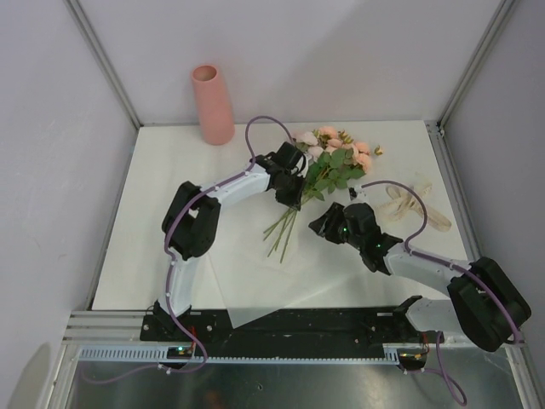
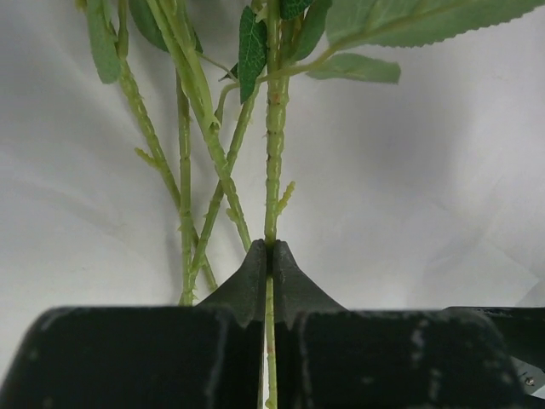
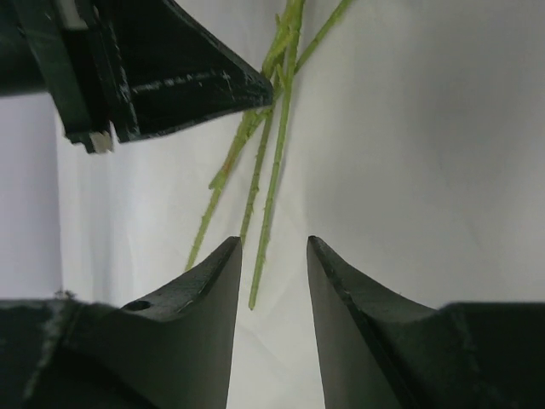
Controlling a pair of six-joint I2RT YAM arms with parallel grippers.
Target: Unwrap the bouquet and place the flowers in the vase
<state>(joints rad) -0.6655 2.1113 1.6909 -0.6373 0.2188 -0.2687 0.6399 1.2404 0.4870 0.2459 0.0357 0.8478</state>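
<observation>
Left arm is being held bent at the elbow, forearm angled across the desk [image 1: 162, 187] toward its middle. Left end effector [image 1: 295, 198] is being pressed shut on one stem [image 2: 272, 153] of the flowers [image 1: 336, 158], which are lying mid-desk, blooms toward the far edge. Right arm is being stretched low from the near right. Right end effector [image 3: 274, 243] is being held partly open, gripping nothing, pointed at the loose stem ends. The vase [image 1: 213, 104] is standing upright at the far left, well apart. A ribbon [image 1: 413, 204] is lying to the right.

No readable writing is showing.
The vase [image 1: 213, 106], the flowers [image 1: 336, 158], the ribbon [image 1: 413, 204] and the table [image 1: 247, 273] are all showing plain surfaces, carrying no legible label, brand, number or sign.
</observation>
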